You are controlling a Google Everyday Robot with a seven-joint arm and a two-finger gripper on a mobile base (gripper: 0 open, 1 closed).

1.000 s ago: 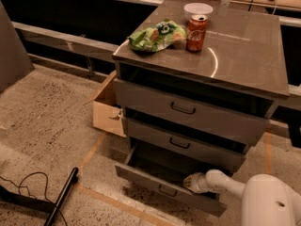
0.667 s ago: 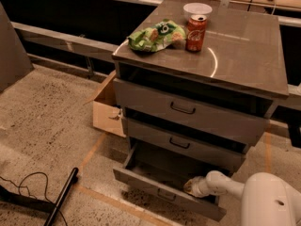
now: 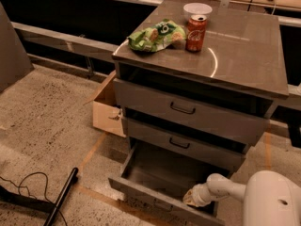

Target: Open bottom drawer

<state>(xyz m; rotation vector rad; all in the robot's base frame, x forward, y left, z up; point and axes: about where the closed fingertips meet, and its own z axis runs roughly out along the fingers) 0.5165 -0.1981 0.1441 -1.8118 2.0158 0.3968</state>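
Observation:
The bottom drawer is the lowest of three grey metal drawers in the cabinet. It stands pulled well out, and its dark empty inside shows. My gripper sits at the drawer's front edge, right of the middle, at the end of my white arm. The drawer's handle is faintly visible on its front, left of the gripper. The middle drawer and the top drawer are closed.
A green snack bag, a red soda can and a white bowl stand on the cabinet top. A cardboard box sits left of the cabinet. A black cable and a black pole lie on the floor at the lower left.
The bottom drawer has slid further out toward me, with my gripper moving back along with its front edge.

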